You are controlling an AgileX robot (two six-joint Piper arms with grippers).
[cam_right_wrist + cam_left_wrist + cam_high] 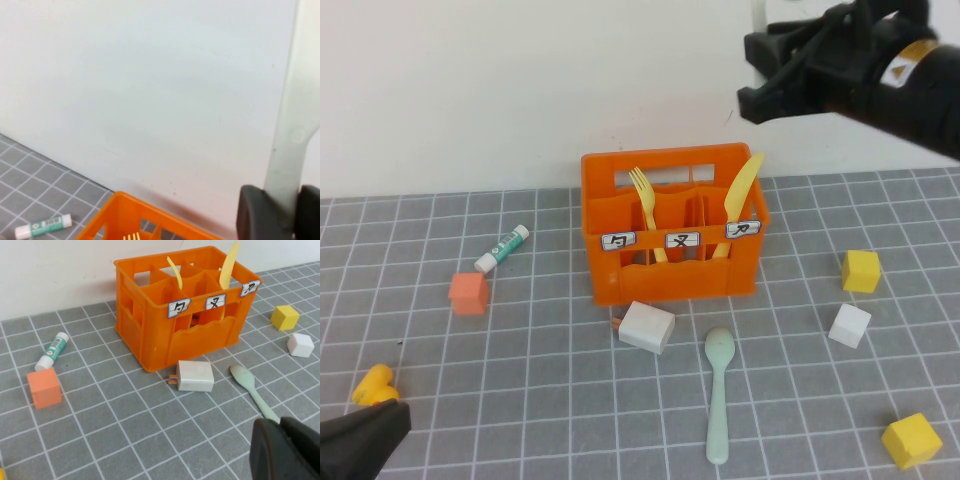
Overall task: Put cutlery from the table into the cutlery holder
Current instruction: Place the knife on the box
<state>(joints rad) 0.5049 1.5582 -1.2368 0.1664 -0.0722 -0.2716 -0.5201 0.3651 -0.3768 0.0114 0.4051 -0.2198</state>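
left hand (287,450) cropped, right hand (277,210) gripping knife (290,125)

left gripper (360,435): raised, near-left corner, closed, empty | right gripper (770,75): raised far right, clamping cream-white knife (287,125)

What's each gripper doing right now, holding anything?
Left gripper: shut, empty, raised near the table's front left.
Right gripper: raised above the cutlery holder, shut on the cream-white knife.

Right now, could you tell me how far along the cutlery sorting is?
Done: yellow fork and yellow knife stand in the orange crate. In hand: right pincer, raised near the crate, grips the white knife. Remaining: green spoon lies on the table; left pincer parked shut, near-left.
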